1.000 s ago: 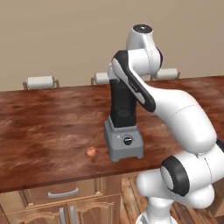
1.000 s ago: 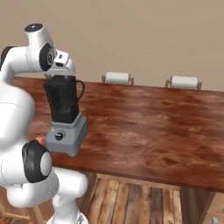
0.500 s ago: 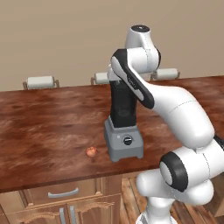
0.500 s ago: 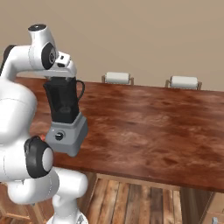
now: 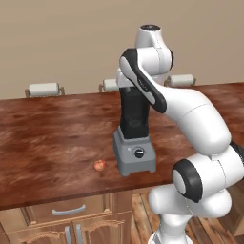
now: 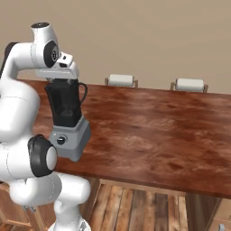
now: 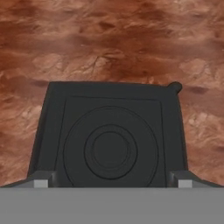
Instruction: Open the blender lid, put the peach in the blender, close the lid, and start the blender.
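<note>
The blender (image 5: 135,143) stands near the wooden counter's front edge, its grey base and black knob (image 5: 138,153) facing me and its dark jar (image 6: 65,106) upright. The black square blender lid (image 7: 109,140) sits on the jar's top, seen from straight above with its round raised centre. My gripper (image 7: 111,180) hovers just over the lid, open, with one fingertip (image 7: 41,179) at each side of it. In the right base view the gripper (image 6: 59,77) sits right on top of the jar. The small orange-red peach (image 5: 99,165) lies on the counter just left of the blender's base.
White rolls (image 5: 44,89) (image 6: 189,85) line the counter's far edge. The counter (image 6: 153,131) stretches wide to the blender's right. Cabinet drawers (image 5: 69,209) run below the front edge, close to the blender and peach.
The hand has risen a little above the jar's top. The jaws stay wide; blender, lid and peach have not moved.
</note>
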Available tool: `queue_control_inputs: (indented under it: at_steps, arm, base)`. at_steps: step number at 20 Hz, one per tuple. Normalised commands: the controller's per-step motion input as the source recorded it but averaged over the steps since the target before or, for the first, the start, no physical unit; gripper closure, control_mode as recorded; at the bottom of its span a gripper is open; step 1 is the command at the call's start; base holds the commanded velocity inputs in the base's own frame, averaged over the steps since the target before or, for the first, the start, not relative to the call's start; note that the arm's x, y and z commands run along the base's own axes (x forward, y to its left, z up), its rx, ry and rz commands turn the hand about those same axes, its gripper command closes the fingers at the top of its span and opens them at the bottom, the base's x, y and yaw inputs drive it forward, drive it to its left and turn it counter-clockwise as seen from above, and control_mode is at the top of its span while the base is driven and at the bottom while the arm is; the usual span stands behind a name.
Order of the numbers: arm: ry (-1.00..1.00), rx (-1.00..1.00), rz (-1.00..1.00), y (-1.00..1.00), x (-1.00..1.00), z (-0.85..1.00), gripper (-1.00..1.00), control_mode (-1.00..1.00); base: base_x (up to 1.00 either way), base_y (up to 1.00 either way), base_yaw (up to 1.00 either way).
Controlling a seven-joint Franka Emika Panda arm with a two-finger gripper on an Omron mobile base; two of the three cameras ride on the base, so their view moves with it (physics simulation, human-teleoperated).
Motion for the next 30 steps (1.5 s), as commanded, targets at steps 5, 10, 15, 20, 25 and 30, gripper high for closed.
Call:
queue_control_inputs:
  at_steps: [5, 10, 15, 20, 25, 30]
  arm:
    - [0.01, 0.00, 0.00, 0.05, 0.06, -0.18, -1.00, -1.00]
    - [0.00, 0.00, 0.00, 0.00, 0.14, -0.16, -1.00, -1.00]
    - [0.00, 0.00, 0.00, 0.00, 0.18, -0.18, -1.00, -1.00]
    - [0.00, 0.00, 0.00, 0.00, 0.17, -0.19, -1.00, -1.00]
    - [0.00, 0.00, 0.00, 0.00, 0.19, -0.21, -1.00, -1.00]
    - [0.00, 0.00, 0.00, 0.00, 0.19, -0.23, -1.00, -1.00]
  base:
    - [0.00, 0.00, 0.00]
    - [0.00, 0.00, 0.00]
    - [0.00, 0.00, 0.00]
    - [0.00, 0.00, 0.00]
    - [0.00, 0.00, 0.00]
    - [0.00, 0.00, 0.00]
